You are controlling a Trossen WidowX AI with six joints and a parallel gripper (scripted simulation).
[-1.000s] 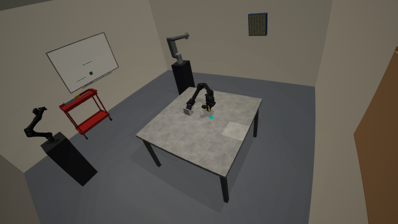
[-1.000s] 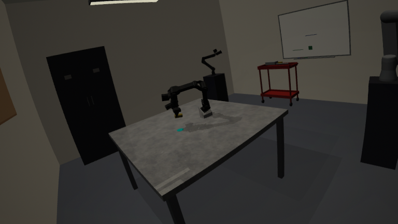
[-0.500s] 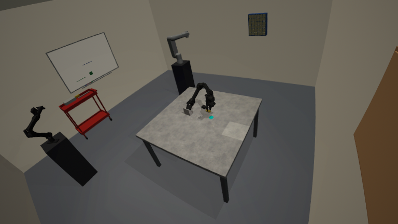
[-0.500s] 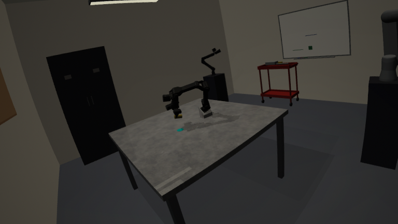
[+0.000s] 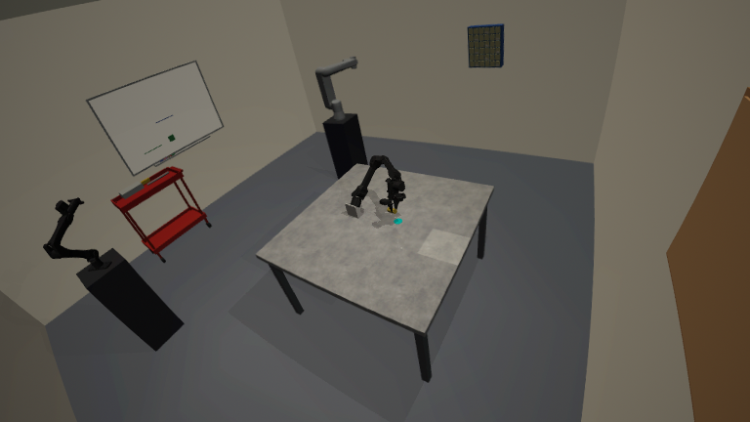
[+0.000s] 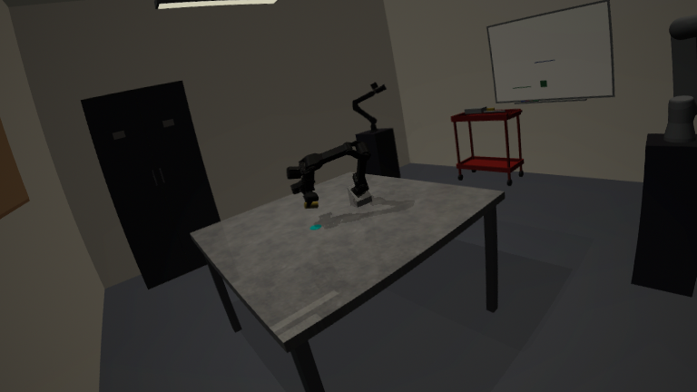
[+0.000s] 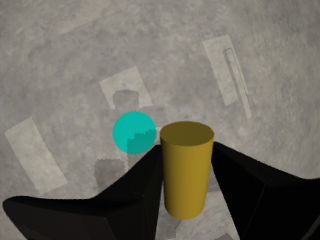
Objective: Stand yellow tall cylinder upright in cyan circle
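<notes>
The yellow cylinder (image 5: 392, 210) (image 6: 311, 204) (image 7: 186, 175) is between the fingers of my gripper (image 5: 393, 206) (image 6: 310, 201) (image 7: 186, 149), which is shut on it. In the exterior view it looks roughly level, not upright, and appears held above the table. In the wrist view one round end faces away from the gripper and its side shows between both fingers. The cyan circle (image 5: 397, 221) (image 6: 315, 227) (image 7: 131, 129) lies flat on the table, left of the cylinder's far end in the wrist view, partly in shadow. The cylinder is outside the circle.
The grey table (image 5: 343, 262) (image 6: 390, 243) carries the arm's base (image 5: 353, 210) (image 6: 360, 198) behind the circle. Pale flat patches (image 5: 444, 246) (image 7: 36, 156) mark the table top. A red cart (image 5: 148, 188) (image 6: 488, 164) and two other arms on black pedestals stand away from the table.
</notes>
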